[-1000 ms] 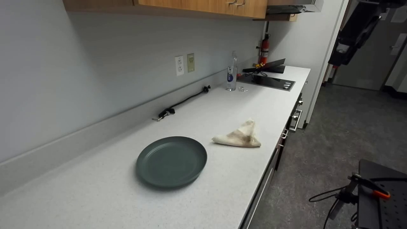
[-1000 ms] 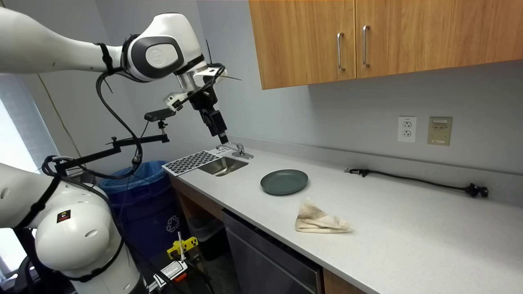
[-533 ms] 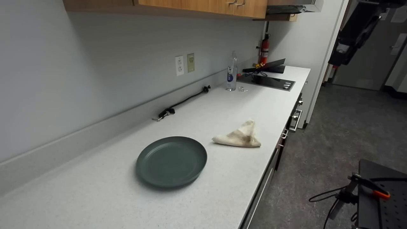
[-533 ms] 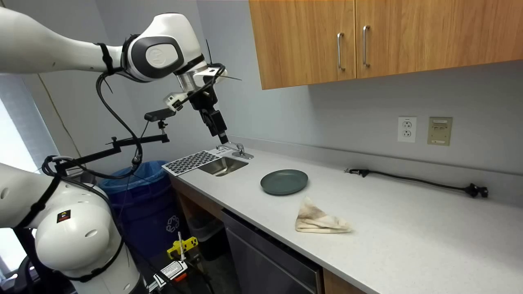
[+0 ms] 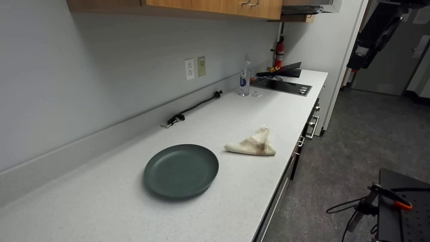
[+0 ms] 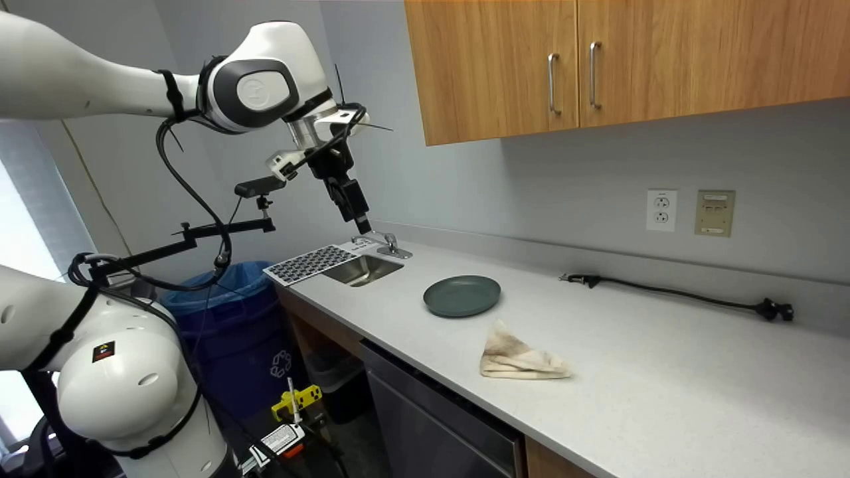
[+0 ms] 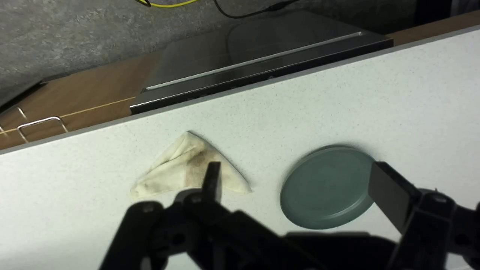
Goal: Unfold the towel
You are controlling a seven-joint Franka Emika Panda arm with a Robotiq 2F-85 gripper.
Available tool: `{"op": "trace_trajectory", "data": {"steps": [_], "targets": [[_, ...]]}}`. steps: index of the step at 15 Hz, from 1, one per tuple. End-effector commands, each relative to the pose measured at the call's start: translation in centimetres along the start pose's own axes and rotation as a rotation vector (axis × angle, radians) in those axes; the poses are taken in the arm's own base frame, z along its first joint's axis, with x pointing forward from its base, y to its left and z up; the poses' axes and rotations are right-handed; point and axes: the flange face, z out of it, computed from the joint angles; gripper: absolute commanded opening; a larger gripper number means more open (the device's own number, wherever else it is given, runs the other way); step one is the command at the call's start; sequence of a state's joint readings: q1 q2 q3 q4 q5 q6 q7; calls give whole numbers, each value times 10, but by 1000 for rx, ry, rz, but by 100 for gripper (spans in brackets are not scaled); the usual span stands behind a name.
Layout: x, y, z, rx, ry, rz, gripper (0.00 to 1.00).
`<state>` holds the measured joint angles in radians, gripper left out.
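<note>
Approach phase, apparently: empty gripper (image 7: 298, 182) spread wide, well clear of folded towel (image 6: 521, 358); likely needs lowering to pinch and lift one corner.

Past the spread end effector (image 7: 297, 179) lie a creased towel (image 7: 170, 176) and green plate (image 7: 326, 187).

Cream towel (image 6: 516, 360), brown-blotched, creased, folded into a rough triangle, on the white counter (image 6: 664, 392), layers hard to count
</note>
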<state>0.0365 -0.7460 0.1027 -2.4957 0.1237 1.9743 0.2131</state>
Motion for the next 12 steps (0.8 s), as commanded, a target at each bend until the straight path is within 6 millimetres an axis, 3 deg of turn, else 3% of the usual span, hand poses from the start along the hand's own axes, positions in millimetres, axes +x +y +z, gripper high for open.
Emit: {"op": "trace_trajectory", "data": {"steps": [1,8,12], "targets": [[2,2,2,3,-8,8,100],[4,20,24,-28,-44,36,100],[4,32,49,-60,-77,71,100]]}}
